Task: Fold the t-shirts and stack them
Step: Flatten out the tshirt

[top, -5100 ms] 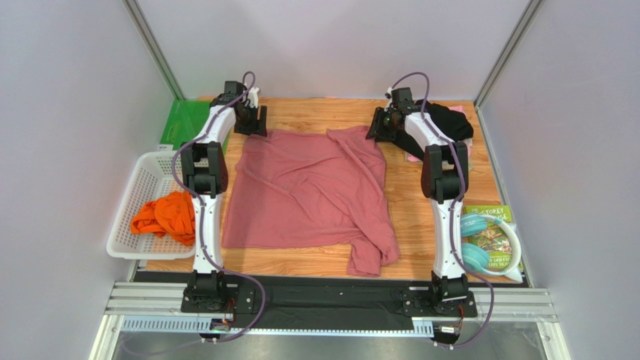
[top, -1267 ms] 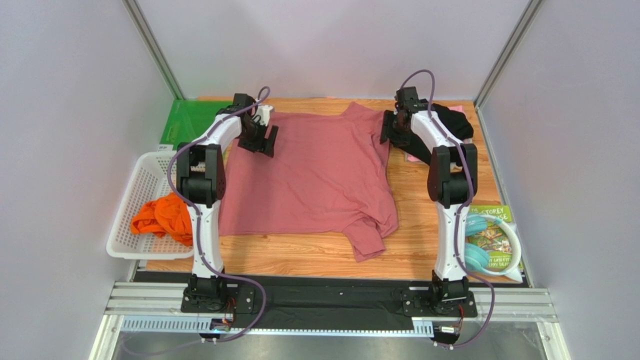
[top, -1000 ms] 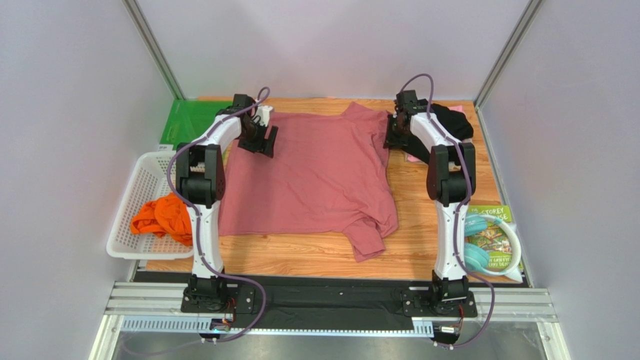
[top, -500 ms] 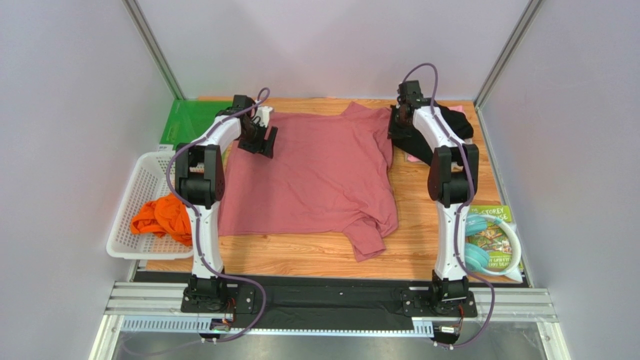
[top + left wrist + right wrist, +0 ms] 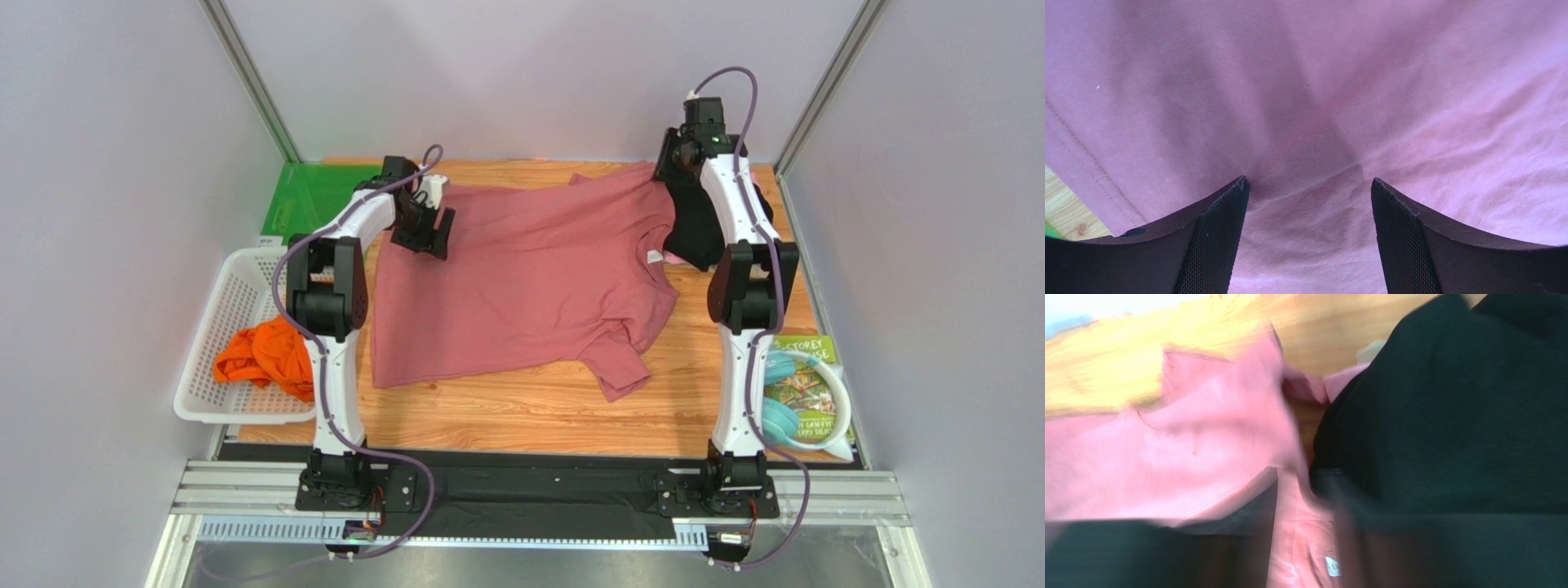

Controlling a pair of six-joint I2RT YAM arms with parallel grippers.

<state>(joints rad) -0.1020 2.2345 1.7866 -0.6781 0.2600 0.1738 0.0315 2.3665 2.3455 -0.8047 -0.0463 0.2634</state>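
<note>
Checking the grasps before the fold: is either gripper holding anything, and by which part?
Right gripper holds nothing, having just let go of the rose shirt; left gripper is open over it, gripping nothing.

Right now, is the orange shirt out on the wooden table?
No, the orange shirt lies bunched inside the white mesh basket.

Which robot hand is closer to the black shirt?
Right. The right gripper hangs just beside the black shirt, no longer holding the rose shirt; the left gripper rests on the rose shirt's opposite side, far away.
</note>
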